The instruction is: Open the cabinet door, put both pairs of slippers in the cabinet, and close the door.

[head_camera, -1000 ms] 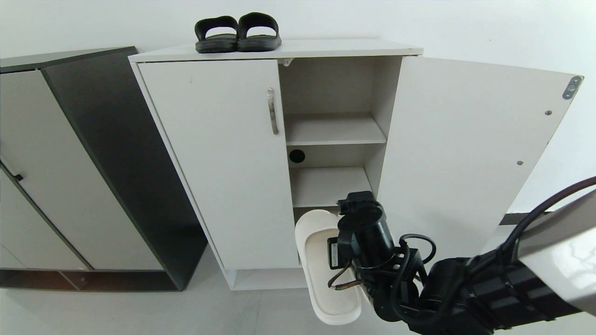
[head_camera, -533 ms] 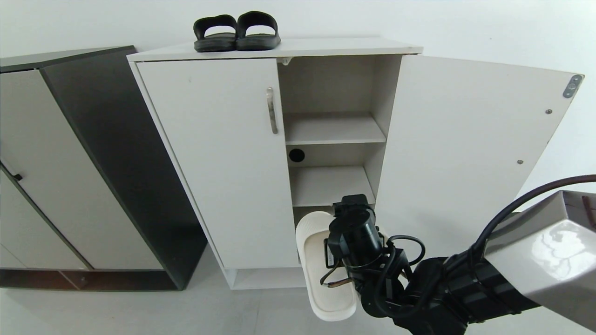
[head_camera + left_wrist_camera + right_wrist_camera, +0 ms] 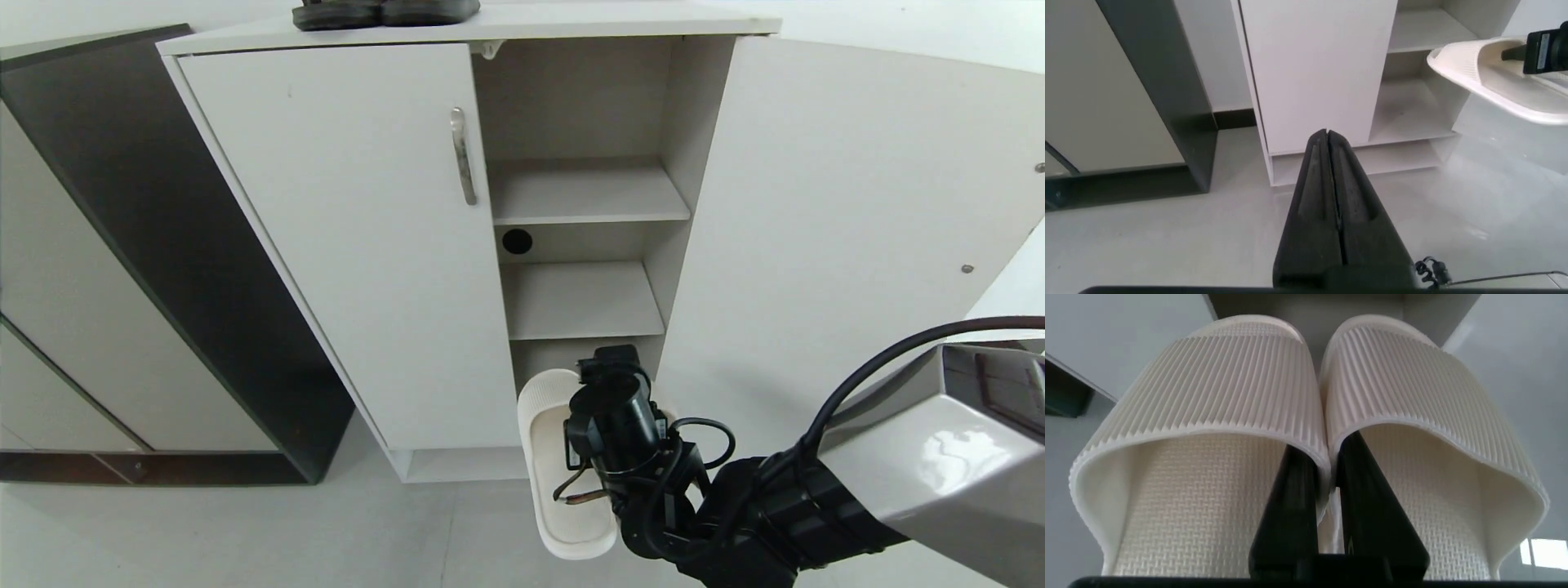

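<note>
Right gripper [image 3: 1327,453] is clenched on the touching inner walls of the white slippers [image 3: 563,465], so 1 pinch carries both. They hang just before the cabinet [image 3: 343,245], whose door [image 3: 816,245] stands open. Left gripper [image 3: 1327,143] is closed and empty. Black slippers [image 3: 384,11] rest on top.

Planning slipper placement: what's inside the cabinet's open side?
An upper shelf, a lower shelf and a round hole at the back show. The white slippers in the right gripper partly cover the bottom compartment; the closed left door hides the rest.
</note>
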Motion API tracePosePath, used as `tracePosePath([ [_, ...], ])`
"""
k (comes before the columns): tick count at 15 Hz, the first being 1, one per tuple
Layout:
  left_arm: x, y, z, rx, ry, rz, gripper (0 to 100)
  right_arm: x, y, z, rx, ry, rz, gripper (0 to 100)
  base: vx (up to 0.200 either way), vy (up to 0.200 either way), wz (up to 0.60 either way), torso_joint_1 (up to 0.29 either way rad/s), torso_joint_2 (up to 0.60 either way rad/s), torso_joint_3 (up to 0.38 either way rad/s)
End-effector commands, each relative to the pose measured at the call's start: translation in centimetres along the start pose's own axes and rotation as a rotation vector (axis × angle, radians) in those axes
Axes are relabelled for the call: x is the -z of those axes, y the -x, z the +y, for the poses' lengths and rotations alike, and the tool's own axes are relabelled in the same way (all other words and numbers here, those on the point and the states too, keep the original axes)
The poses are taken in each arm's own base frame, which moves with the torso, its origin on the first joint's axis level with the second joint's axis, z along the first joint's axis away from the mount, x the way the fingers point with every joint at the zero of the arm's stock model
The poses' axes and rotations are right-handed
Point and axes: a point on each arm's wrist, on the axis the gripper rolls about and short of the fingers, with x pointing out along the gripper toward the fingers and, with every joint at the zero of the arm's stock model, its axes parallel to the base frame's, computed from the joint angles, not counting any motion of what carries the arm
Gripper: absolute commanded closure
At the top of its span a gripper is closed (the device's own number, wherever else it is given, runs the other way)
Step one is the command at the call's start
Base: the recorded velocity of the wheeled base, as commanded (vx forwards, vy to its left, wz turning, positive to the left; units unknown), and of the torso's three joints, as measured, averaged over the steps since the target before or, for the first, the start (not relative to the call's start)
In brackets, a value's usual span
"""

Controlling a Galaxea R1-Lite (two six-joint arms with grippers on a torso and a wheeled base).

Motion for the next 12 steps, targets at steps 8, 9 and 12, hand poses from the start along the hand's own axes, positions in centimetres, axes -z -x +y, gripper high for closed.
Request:
tracePosePath([
  [8, 0.0, 0.0, 0.0, 0.001, 0.0, 0.001, 100, -1.4, -0.5, 0.9, 0.038, -0.003, -0.139, 100, 0.0, 0.0, 0.0, 0.003, 0.0, -0.196],
  [9, 0.0, 0.0, 0.0, 0.001, 0.0, 0.001, 100, -1.0, -0.5, 0.7, 0.038, 0.031, -0.18, 100, 0.0, 0.0, 0.0, 0.002, 0.01, -0.198],
  [12, 0.0, 0.0, 0.0, 0.0, 0.001, 0.001, 100, -0.9, -1.0, 0.9, 0.066, 0.025, -0.311, 100, 0.0, 0.0, 0.0, 0.002, 0.0, -0.201],
])
